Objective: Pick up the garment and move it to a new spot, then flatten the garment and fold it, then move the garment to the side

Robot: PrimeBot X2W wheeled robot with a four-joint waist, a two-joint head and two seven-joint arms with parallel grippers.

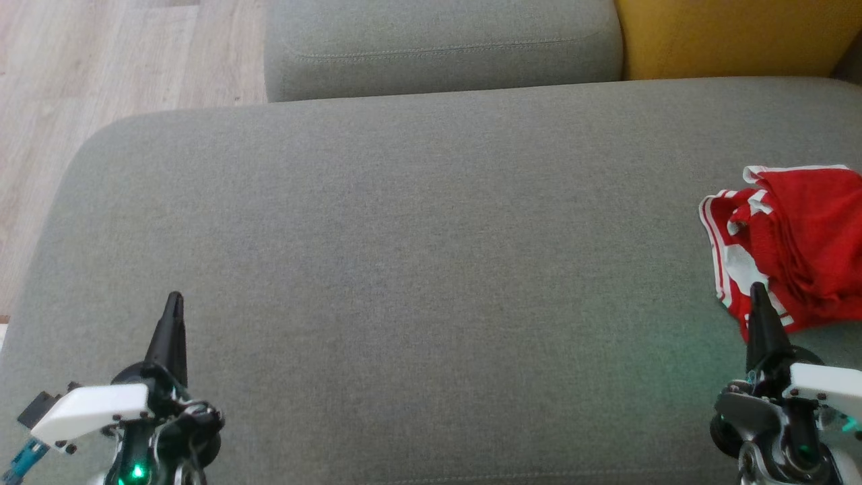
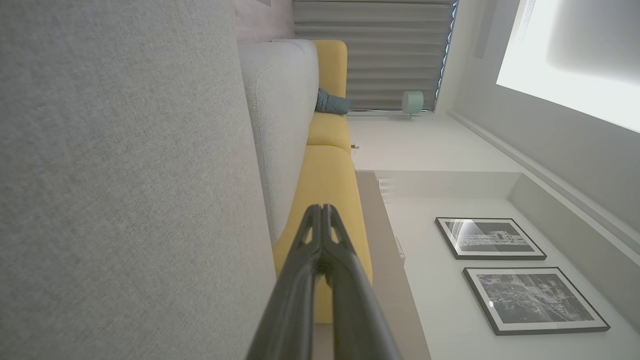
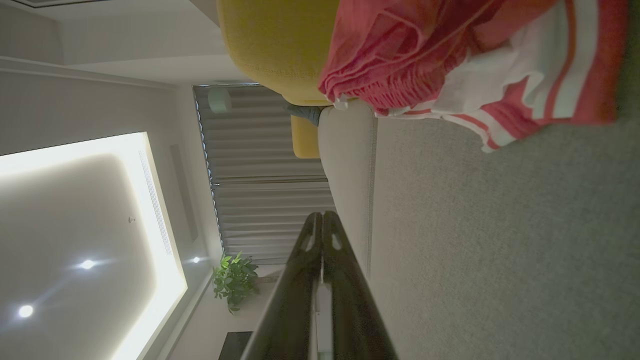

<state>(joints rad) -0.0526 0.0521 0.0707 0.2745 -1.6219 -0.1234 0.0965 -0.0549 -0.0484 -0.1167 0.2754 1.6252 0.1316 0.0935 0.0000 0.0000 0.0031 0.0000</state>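
the garment [image 1: 791,236] is red with white stripes. it lies crumpled in a heap at the right edge of the grey seat [image 1: 417,269], and the border of the head view cuts part of it off. in the right wrist view the garment [image 3: 425,60] bunches in folds, with a striped white hem spread onto the seat [image 3: 500,250].

the left hand [image 1: 175,295] sits low at the near left of the seat, well apart from the garment. its two dark fingers are pressed together into one point. in its own wrist view the left hand [image 2: 322,206] is clenched tip to tip with nothing between the fingers.

the right hand [image 1: 758,286] is at the near right, just at the garment's near edge. in the head view its tip overlaps the cloth, but it seems to stand over the hem rather than touch it; i cannot tell for sure. in its wrist view the right hand [image 3: 322,214] is clenched too, with no cloth between the fingers and the garment off to one side ahead of it.

beyond the seat are a grey back cushion [image 1: 438,47] and beside it a yellow cushion [image 1: 727,34]. pale wood floor [image 1: 101,67] lies to the left.
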